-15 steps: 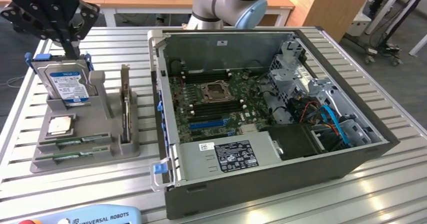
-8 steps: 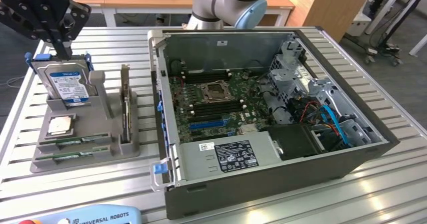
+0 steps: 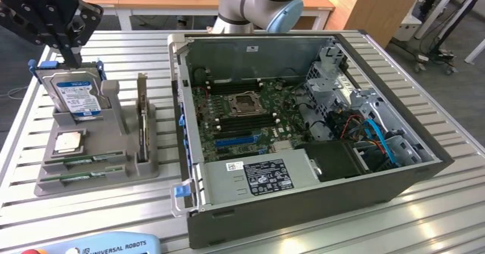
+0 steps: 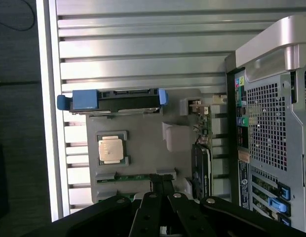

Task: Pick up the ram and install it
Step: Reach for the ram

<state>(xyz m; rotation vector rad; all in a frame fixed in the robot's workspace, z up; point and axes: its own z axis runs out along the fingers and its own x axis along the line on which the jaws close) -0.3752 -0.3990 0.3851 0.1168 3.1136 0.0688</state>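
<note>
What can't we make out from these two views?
- Wrist view: the hand crosses one ram stick and covers most of the second ram stick.
- Wrist view: the computer case is cut off by the edge.
- Exterior view: the memory slots are too small to judge their latches.
- Exterior view: the top edge cuts off the hand's upper part.

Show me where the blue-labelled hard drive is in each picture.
Exterior view: the hard drive stands upright at the gray tray's far end, on the exterior view's left.
Wrist view: the hard drive is seen edge-on, with blue tabs at both ends.
Shared landmark: the silver processor chip beside it on the tray.
</note>
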